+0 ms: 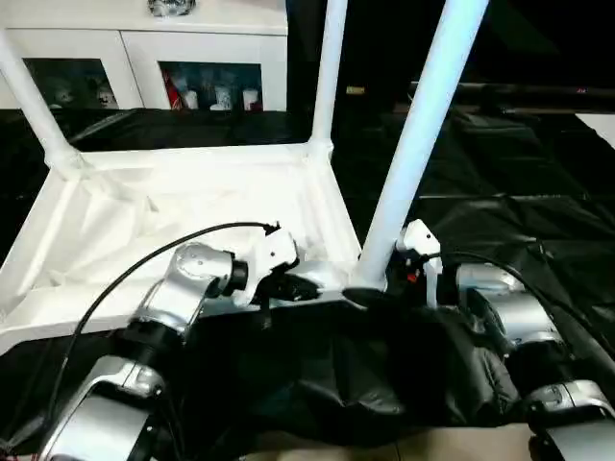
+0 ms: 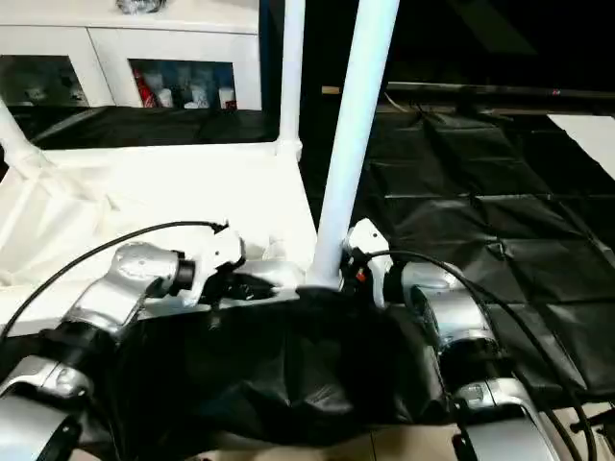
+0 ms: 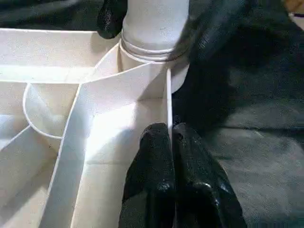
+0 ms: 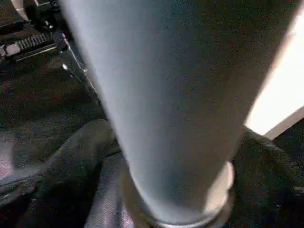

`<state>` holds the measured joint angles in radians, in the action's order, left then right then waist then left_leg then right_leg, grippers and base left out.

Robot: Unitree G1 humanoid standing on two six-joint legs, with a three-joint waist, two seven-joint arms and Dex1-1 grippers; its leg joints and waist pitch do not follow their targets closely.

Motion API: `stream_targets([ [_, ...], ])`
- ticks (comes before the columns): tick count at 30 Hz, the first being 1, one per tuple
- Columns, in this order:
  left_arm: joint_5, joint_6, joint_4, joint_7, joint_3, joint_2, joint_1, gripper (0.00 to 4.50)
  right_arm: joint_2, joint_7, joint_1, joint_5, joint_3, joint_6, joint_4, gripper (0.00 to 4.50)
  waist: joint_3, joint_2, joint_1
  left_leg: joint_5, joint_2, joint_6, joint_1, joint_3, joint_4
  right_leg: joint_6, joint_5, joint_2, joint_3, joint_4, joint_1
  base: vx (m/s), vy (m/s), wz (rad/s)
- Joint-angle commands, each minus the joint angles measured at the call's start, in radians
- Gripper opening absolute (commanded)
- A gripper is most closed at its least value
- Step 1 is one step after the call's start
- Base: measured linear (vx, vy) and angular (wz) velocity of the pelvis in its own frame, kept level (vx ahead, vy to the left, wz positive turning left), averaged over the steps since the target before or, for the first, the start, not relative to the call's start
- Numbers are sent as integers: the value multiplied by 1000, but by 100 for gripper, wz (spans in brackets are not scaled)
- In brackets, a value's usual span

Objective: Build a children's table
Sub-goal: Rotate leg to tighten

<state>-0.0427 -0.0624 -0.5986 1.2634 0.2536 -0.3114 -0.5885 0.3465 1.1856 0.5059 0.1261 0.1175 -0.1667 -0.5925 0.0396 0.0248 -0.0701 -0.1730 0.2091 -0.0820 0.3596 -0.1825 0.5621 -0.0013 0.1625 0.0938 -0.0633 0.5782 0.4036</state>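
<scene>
Currently our left gripper [image 3: 170, 142] clamps tabletop [image 1: 144, 206] rim; right gripper's [image 1: 408, 269] jaw state unclear (beside near leg [image 1: 413, 144]) — bump risks tilting leg in socket.

White ribbed tabletop [image 1: 115, 226], white legs [image 1: 418, 144], black sheet [image 1: 500, 182]

You're looking at smooth white plastic with a soft sheen on the table top [image 1: 144, 221], thin moulded ribs on its underside. The legs [image 1: 418, 144] are smooth white tube, slightly glossy. Under it your black sheet [image 1: 500, 202] reads as shiny creased plastic film. Your forearms [image 1: 187, 283] are brushed silver metal, and the left gripper's fingers [image 3: 156, 180] look like matt black rubbery pads. Behind, the cabinet [image 1: 144, 48] is glossy white with glass doors.
</scene>
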Motion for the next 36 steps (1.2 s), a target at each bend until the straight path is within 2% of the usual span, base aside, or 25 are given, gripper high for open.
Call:
stream_targets([
  [1,35,-6,32,52,32,19,18,0,3,20,-12,16,22,-19,26,360,-56,-1,-3,-225,27,55,-7,-4,-61,-245,196,41,32,-50,-47,0,0,0],
  [6,37,-18,46,61,34,16,24,0,1,31,-29,25,31,-35,55,317,-55,1,-7,-229,26,51,-8,-5,-61,-236,212,41,33,-52,-47,0,0,0],
  [8,33,-11,37,41,33,20,19,0,-4,29,-38,25,33,-45,67,312,-56,3,-8,-228,26,49,-8,-6,-61,-234,215,41,33,-52,-46,0,0,0],
  [10,29,-9,29,24,31,25,14,0,-9,23,-41,24,32,-48,69,282,-56,2,-11,-225,26,48,-9,-6,-60,-232,214,41,34,-52,-46,0,0,0],
  [12,13,-2,-11,-55,14,53,-11,0,-38,-42,-46,12,23,-42,55,276,-56,4,-12,-229,25,46,-8,-6,-61,-228,221,41,34,-53,-45,0,0,0],
  [15,-9,-11,-66,-168,-7,98,-54,0,-102,-245,-15,-25,-12,-20,-32,263,-52,5,-8,-269,20,17,-14,-3,-64,-193,329,47,35,-67,-38,0,0,0],
  [16,-13,-11,-73,-185,-8,105,-60,0,-112,-276,-9,-27,-19,-19,-46,262,-51,5,-5,-285,18,13,-14,-2,-64,-185,359,46,35,-70,-37,0,0,0],
  [17,-27,-16,-101,-243,-11,130,-84,0,-151,-390,14,-35,-43,-21,-96,261,-51,6,-1,-291,17,5,-11,2,-66,-162,404,47,34,-74,-38,0,0,0],
  [18,-30,-16,-105,-251,-11,133,-87,0,-156,-405,17,-35,-46,-21,-102,261,-50,5,2,-298,16,0,-13,2,-67,-157,419,46,34,-76,-35,0,0,0],
  [19,-43,-25,-137,-321,-14,163,-115,0,-195,-517,42,-41,-69,-15,-151,261,-51,-1,7,-309,16,-8,-15,5,-67,-149,435,46,33,-78,-34,0,0,0],
  [20,-45,-28,-146,-336,-15,171,-122,0,-205,-546,48,-43,-76,-13,-162,261,-49,0,12,-317,14,-11,-14,4,-68,-145,443,44,33,-81,-31,0,0,0],
  [21,-45,-29,-150,-342,-16,175,-125,0,-210,-562,52,-44,-79,-12,-167,261,-51,4,16,-319,13,-8,-12,6,-68,-135,452,45,30,-83,-36,0,0,0],
  [23,-57,-38,-180,-426,-24,206,-151,0,-248,-665,79,-39,-110,-13,-212,261,-53,-1,18,-311,15,-4,-13,6,-67,-145,418,43,33,-80,-32,0,0,0],
  [26,-58,-38,-202,-460,-32,229,-165,0,-283,-755,104,-33,-142,-10,-248,261,-56,0,18,-276,14,2,-9,3,-65,-166,338,41,34,-73,-35,0,0,0],
  [27,-60,-36,-213,-474,-34,240,-171,0,-300,-794,118,-31,-154,-5,-267,261,-59,0,19,-260,14,3,-6,4,-64,-178,302,41,32,-66,-41,0,0,0],
  [29,-64,-27,-227,-487,-34,250,-176,0,-322,-815,133,-33,-156,16,-287,261,-61,0,19,-227,13,14,-6,1,-61,-199,233,40,33,-59,-43,0,0,0],
  [30,-64,-17,-227,-476,-29,250,-174,0,-330,-794,135,-30,-151,35,-287,296,-61,0,19,-223,13,18,-4,1,-60,-202,220,39,33,-58,-45,0,0,0],
  [32,-63,7,-225,-453,-17,245,-166,0,-338,-755,138,-20,-145,53,-283,331,-62,0,18,-211,13,31,-4,0,-59,-214,186,39,33,-55,-47,0,0,0],
  [33,-63,15,-219,-437,-10,240,-160,0,-337,-738,136,-17,-141,55,-275,333,-62,4,17,-203,13,40,-3,-1,-58,-219,174,40,33,-53,-49,0,0,0],
  [34,-63,22,-217,-425,-6,236,-156,0,-336,-728,137,-18,-139,58,-273,333,-61,2,16,-203,14,47,-4,-2,-58,-223,171,41,33,-53,-49,0,0,0],
  [36,-63,32,-214,-420,-5,230,-150,0,-315,-707,130,-30,-126,63,-253,357,-59,5,16,-217,15,48,-5,-2,-59,-221,194,41,33,-56,-49,0,0,0],
])
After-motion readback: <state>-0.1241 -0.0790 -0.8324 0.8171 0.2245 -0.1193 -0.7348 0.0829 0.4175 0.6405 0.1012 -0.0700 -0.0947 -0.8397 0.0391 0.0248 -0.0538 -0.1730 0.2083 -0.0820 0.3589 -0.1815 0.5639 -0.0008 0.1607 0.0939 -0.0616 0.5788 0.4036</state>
